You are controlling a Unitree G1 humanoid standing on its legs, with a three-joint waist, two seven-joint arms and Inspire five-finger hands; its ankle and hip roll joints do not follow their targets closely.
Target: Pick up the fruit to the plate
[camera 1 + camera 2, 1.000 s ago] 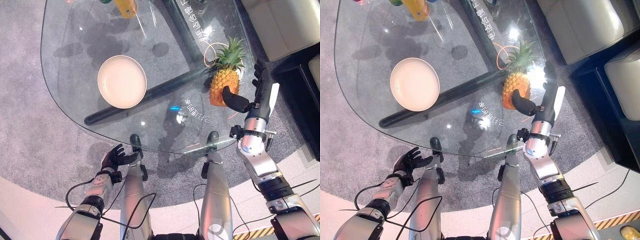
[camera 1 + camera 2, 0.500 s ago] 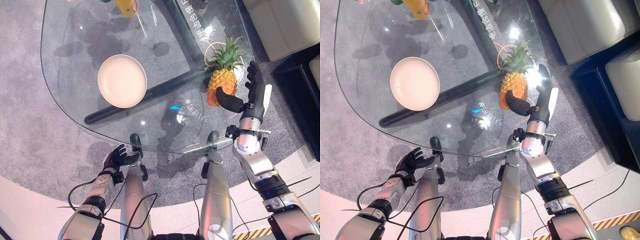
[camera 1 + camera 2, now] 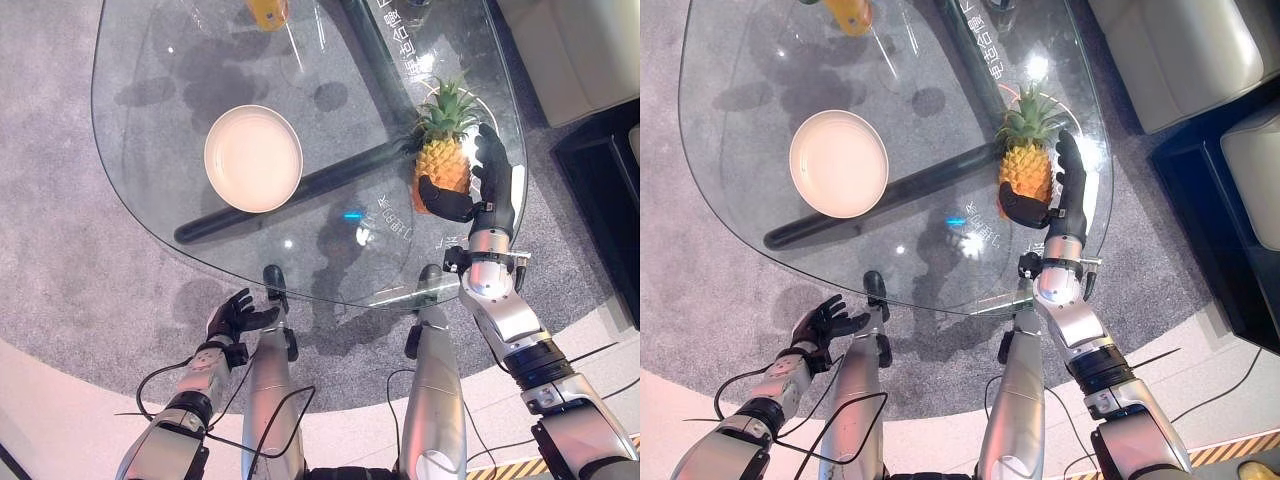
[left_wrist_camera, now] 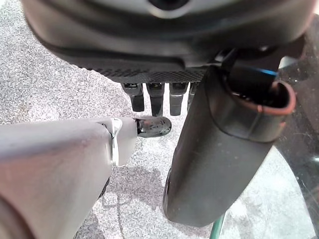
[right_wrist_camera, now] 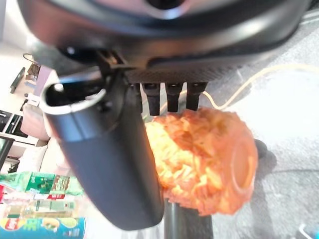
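Note:
A pineapple lies on its side on the glass table, near its right edge. My right hand is open around the fruit: straight fingers lie along its right side and the thumb crosses its lower front. The right wrist view has the pineapple between the thumb and the fingers. A cream plate sits empty at the table's left middle, well apart from the fruit. My left hand hangs open below the table's near edge, over the carpet.
An orange bottle stands at the table's far edge. A dark beam of the table's frame runs under the glass between plate and pineapple. A pale sofa and a dark cabinet stand to the right.
My right hand has moved left and in on the pineapple, so thumb and fingers now flank it. The camera has shifted a little. The left hand has stayed put.

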